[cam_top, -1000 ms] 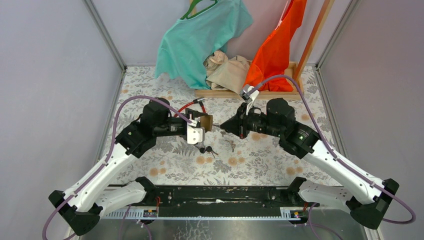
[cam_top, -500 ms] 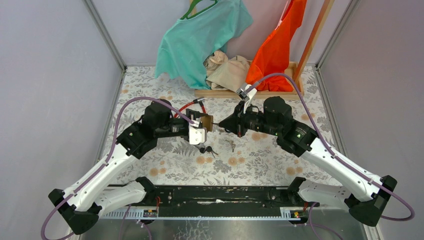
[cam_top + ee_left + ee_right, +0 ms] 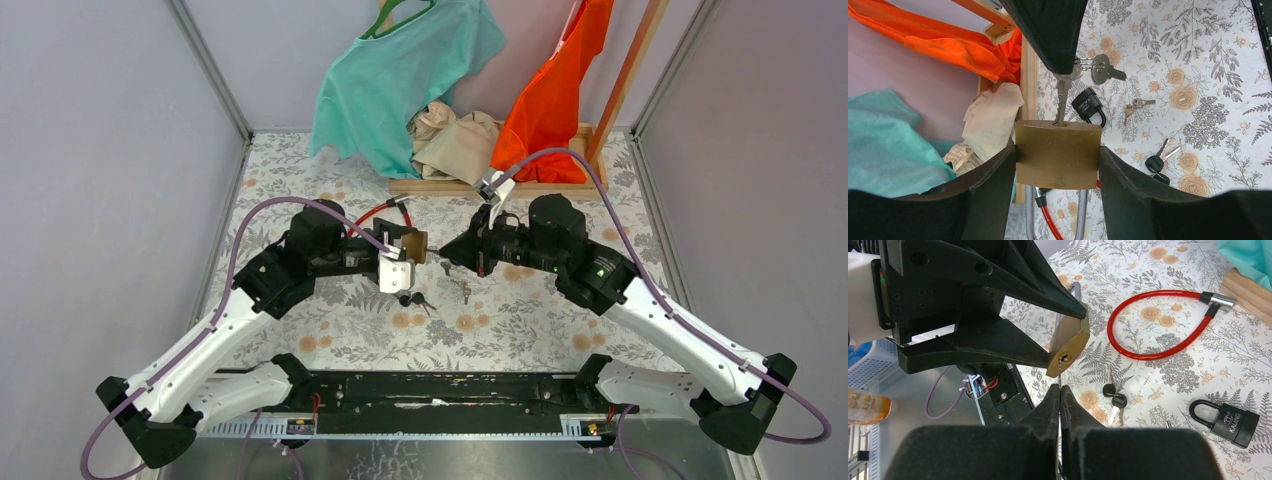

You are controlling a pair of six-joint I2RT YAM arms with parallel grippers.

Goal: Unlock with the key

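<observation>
My left gripper [image 3: 1058, 150] is shut on a brass padlock [image 3: 1058, 155] and holds it above the table, shackle toward the wrist and keyhole facing the right arm. My right gripper [image 3: 1060, 387] is shut on a silver key [image 3: 1060, 374]. The key's blade tip sits at or just inside the keyhole of the padlock [image 3: 1068, 347]. In the left wrist view the key [image 3: 1063, 97] hangs from the right gripper's tip [image 3: 1058, 65], with a key ring and a second key beside it. In the top view the padlock [image 3: 414, 245] and the right gripper [image 3: 443, 250] meet mid-table.
A red cable lock [image 3: 1158, 325] lies behind the padlock. A black padlock [image 3: 1089, 106], a pair of black-headed keys [image 3: 1158, 160] and small silver keys [image 3: 1135, 105] lie on the floral cloth below. A wooden rack base [image 3: 480, 185] with clothes stands at the back.
The right gripper and the left gripper with the padlock have stayed in place, with the key still at the keyhole.
</observation>
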